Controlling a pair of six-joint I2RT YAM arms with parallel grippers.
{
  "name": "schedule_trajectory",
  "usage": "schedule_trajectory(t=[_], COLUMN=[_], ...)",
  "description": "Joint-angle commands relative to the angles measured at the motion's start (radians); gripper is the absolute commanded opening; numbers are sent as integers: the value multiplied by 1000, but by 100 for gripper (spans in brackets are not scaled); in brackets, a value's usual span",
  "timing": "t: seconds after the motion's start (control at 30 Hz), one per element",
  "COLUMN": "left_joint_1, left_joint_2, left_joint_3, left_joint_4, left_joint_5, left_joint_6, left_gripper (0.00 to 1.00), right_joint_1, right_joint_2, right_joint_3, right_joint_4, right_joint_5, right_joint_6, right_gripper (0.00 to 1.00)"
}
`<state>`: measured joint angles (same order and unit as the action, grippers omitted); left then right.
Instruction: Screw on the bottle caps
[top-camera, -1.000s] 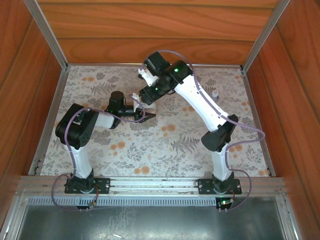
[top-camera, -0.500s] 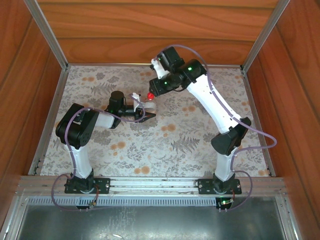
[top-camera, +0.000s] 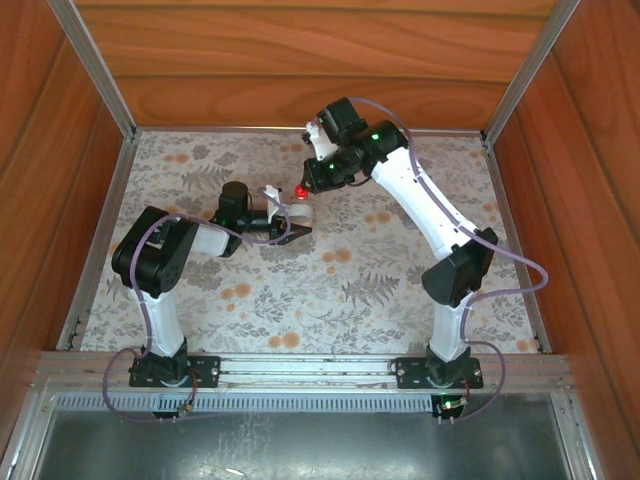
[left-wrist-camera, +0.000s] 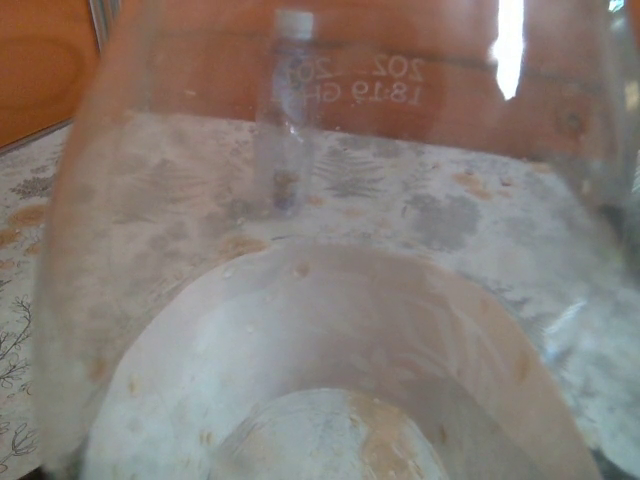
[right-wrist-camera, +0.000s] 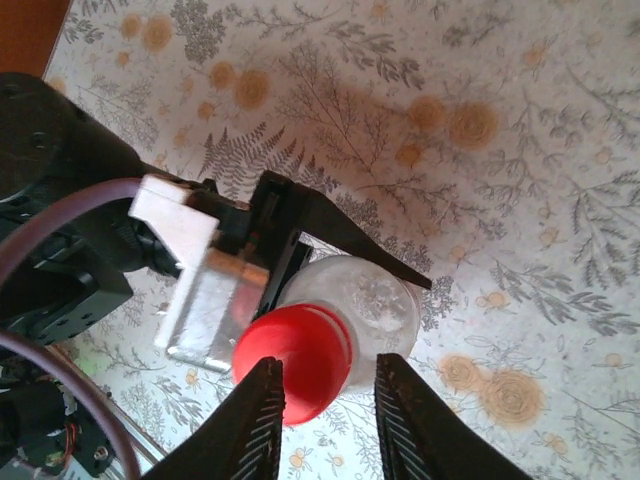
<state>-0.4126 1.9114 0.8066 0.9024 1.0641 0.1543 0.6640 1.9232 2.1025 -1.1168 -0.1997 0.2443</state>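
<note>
Mid-frame from above, the left gripper (top-camera: 293, 225) clamps the bottle (right-wrist-camera: 375, 300) upright (a steady base) so the right gripper (right-wrist-camera: 328, 368) can turn the red cap (right-wrist-camera: 293, 365) at its mouth. Its fingers are just above the cap, not pinching it.

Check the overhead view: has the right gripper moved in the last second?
Yes. Against the bottle in the left gripper, the right gripper has swung right and toward the back wall, uncovering the red cap.

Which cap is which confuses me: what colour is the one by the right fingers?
Red cap atop the clear bottle; clearest in the right wrist view.
</note>
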Motion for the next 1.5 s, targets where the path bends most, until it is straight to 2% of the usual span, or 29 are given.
schedule_trajectory(t=[0.0,0.17,0.4,0.7,1.47], left_joint_1=[-3,1,1,14,14], left_joint_2=[56,63,70,84,84], left_joint_3=[-17,-11,-4,-4,-4], left_joint_4=[-106,-106,-106,-106,-106], left_joint_5=[31,40,49,76,77], left_joint_6=[-34,-44,-52,-55,-59], left_gripper=[58,58,58,59,58], right_joint_1=[-28,-42,-44,-47,-57], right_joint_2=[-68,-165,-209,-236,-211], right_joint_3=[-80,-237,-313,-444,-476], right_joint_4=[109,297,375,544,505], right_joint_5=[-70,-94,-113,-140,-202], right_joint_6=[38,59,50,45,49], right_gripper=[29,30,39,33,22])
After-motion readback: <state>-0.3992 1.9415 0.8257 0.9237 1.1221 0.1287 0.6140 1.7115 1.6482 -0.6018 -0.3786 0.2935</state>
